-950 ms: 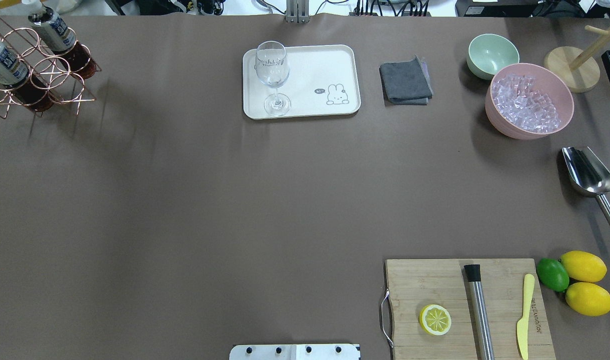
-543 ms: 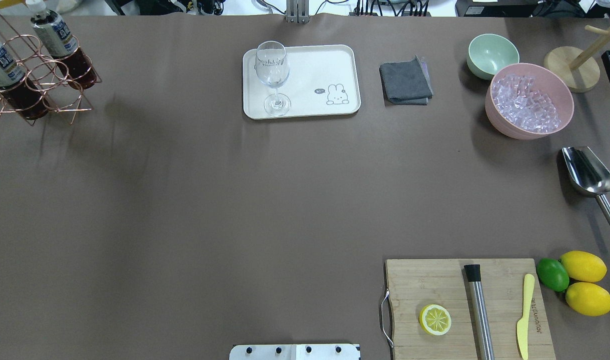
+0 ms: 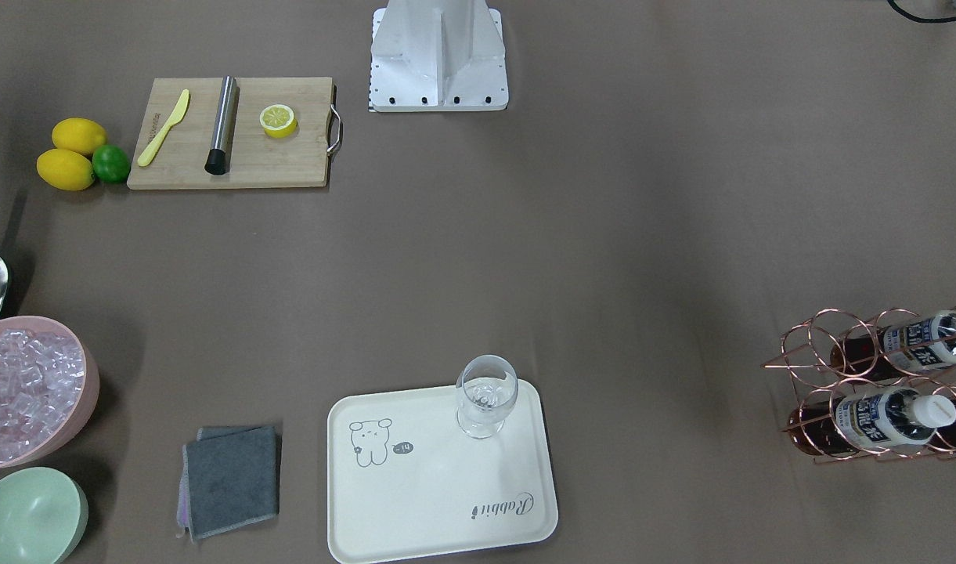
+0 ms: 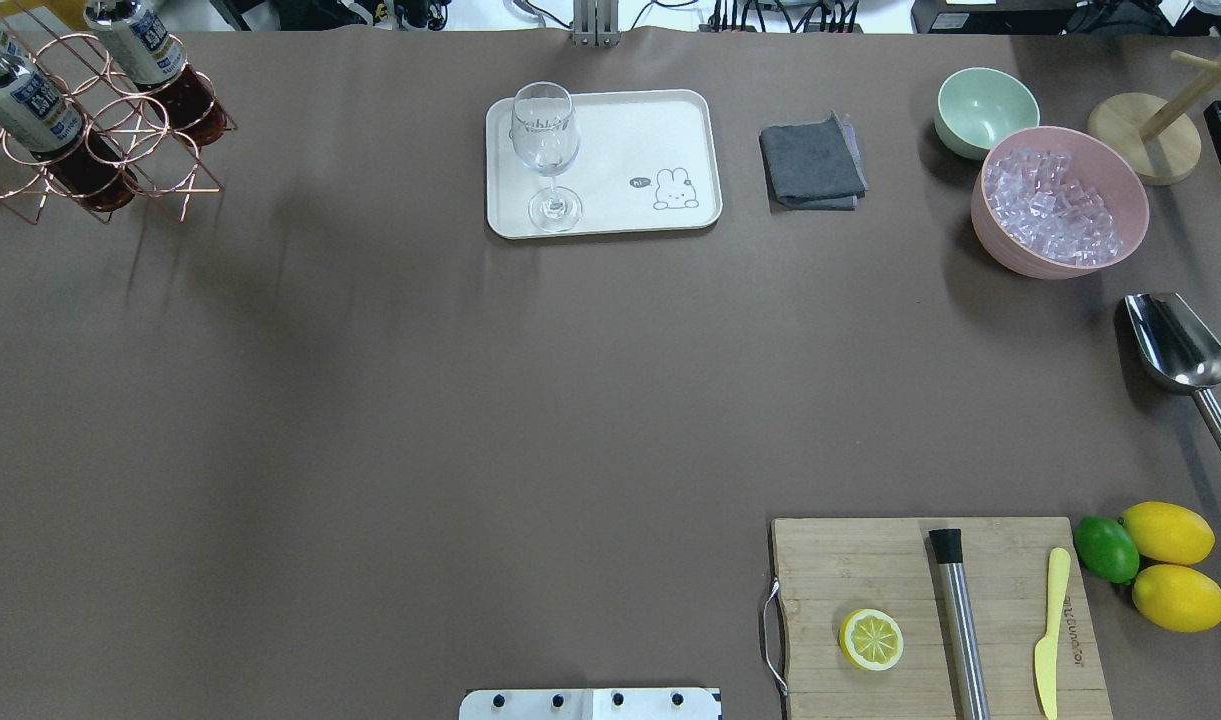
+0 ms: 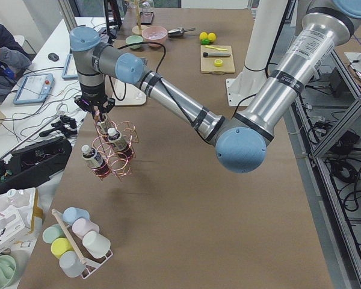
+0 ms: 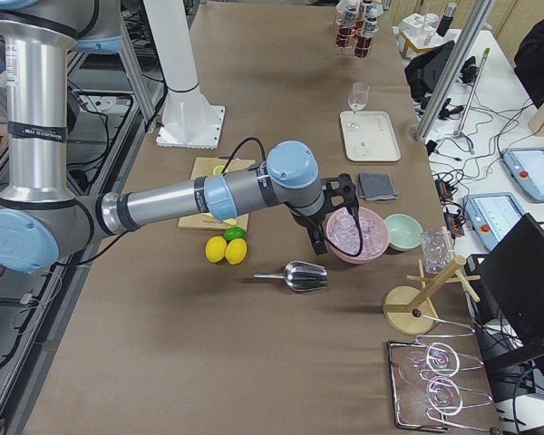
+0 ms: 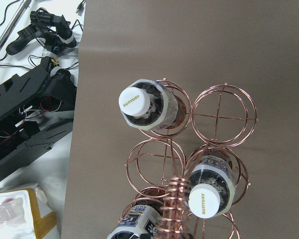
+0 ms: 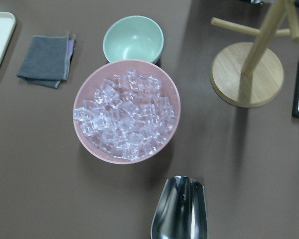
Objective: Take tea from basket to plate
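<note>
The copper wire basket (image 4: 120,150) is at the table's far left corner, tilted, with the tea bottles (image 4: 30,95) leaning in its rings. The left wrist view looks down on three white-capped bottles (image 7: 136,99) and the coiled handle (image 7: 172,204). In the exterior left view my left gripper (image 5: 99,114) is right at the top of the handle, with the basket (image 5: 111,153) hanging under it; its jaws are closed on the handle. The cream plate (image 4: 650,130) bears a stemmed glass (image 4: 545,150). My right gripper (image 6: 331,227) hovers by the ice bowl; it is open and empty.
A pink ice bowl (image 4: 1060,200), a mint bowl (image 4: 985,110), a grey cloth (image 4: 812,162) and a steel scoop (image 4: 1175,350) lie on the right. A cutting board (image 4: 870,570) with lemon half, muddler and knife sits front right, beside lemons and a lime.
The basket with its bottles has shifted right and away from the robot in the overhead view, and its tilt has changed. Nothing else on the table has moved.
</note>
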